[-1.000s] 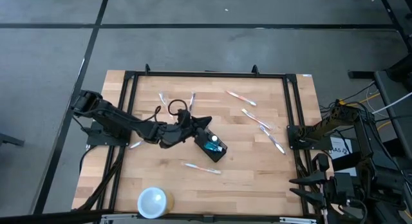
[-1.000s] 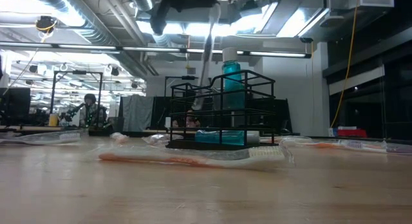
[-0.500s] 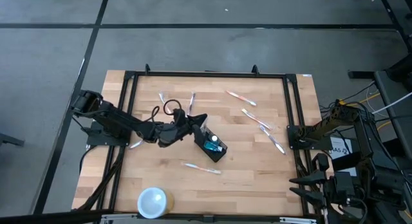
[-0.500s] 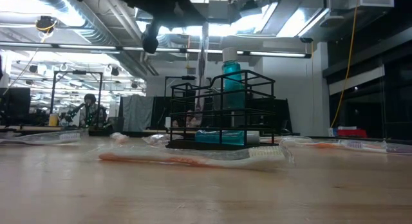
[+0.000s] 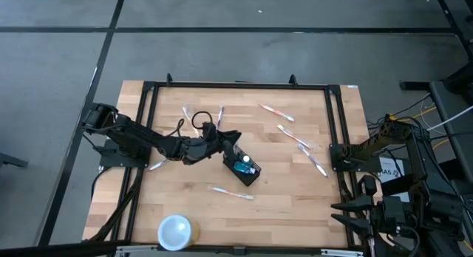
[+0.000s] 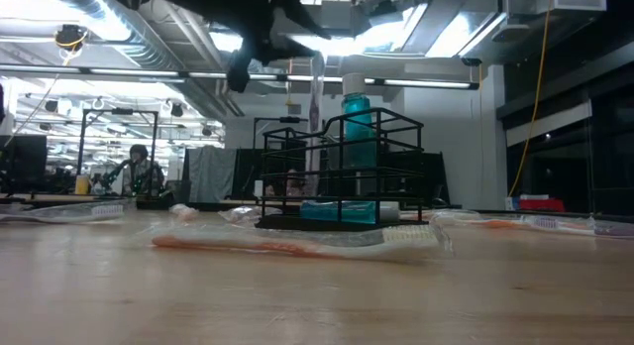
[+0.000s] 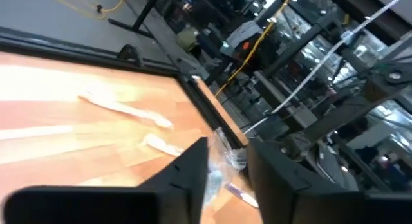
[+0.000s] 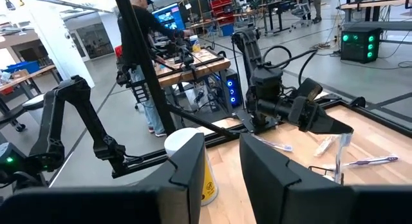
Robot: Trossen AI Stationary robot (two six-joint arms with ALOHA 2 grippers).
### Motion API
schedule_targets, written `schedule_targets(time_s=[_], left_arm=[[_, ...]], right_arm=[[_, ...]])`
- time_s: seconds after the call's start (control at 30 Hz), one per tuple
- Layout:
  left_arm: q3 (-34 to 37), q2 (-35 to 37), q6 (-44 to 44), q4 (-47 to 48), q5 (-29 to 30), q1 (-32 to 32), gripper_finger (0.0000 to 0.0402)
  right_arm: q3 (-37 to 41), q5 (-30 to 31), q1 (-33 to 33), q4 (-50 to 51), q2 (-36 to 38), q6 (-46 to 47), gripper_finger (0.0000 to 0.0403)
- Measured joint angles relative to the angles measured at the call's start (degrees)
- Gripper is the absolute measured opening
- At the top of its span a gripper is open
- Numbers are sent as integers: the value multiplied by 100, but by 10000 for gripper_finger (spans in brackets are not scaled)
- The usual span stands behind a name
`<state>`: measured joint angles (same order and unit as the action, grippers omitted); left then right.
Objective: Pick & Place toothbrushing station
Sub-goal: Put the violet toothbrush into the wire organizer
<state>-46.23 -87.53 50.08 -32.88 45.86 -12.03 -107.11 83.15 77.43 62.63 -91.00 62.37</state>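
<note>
Your left end effector (image 5: pixel 228 138) is above the table (image 5: pixel 281 183) centre, at the caddy's (image 5: pixel 242 165) 11 o'clock. Its fingers (image 7: pixel 193 172) are narrowly open around a wrapped toothbrush (image 6: pixel 316 102) that stands upright in the caddy. The right end effector (image 8: pixel 222 161) is slightly open, holding nothing.

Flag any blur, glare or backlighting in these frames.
Low view: ceiling lights backlight the left gripper into silhouette above the toothbrushing station; the near toothbrush is soft. Left wrist view: motion-blurred. High view: even, sharp.
</note>
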Motion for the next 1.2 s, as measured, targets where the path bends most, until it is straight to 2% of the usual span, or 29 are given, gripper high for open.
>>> schedule_targets(time_s=[0.2,0.33,0.47,0.57,0.67,0.83,0.93,1.0,1.07,1.2], left_arm=[[1,33,-5,4,-4,97,181],[-117,97,-213,-118,-267,142,205],[-173,81,-256,60,-358,129,209],[-235,114,-294,306,-184,149,206],[-236,141,-347,407,-377,208,206],[-246,481,-400,1438,306,206,205],[-252,839,-290,2495,614,409,203],[-252,1025,217,3376,379,682,196],[-252,1116,591,4110,-160,1007,186],[-248,1090,785,4732,-1282,1688,168]], right_arm=[[0,-2,0,-2,0,2,100],[0,-2,0,-2,0,16,100],[0,-2,-4,0,0,2,100],[0,-2,-9,0,0,7,100],[0,-4,-11,0,0,22,100],[0,-36,-11,-3,0,87,100],[0,-66,-11,-2,0,127,100],[0,-66,-11,0,0,124,100],[0,-56,-13,0,0,69,100],[0,-17,-59,12,0,-18,100]])
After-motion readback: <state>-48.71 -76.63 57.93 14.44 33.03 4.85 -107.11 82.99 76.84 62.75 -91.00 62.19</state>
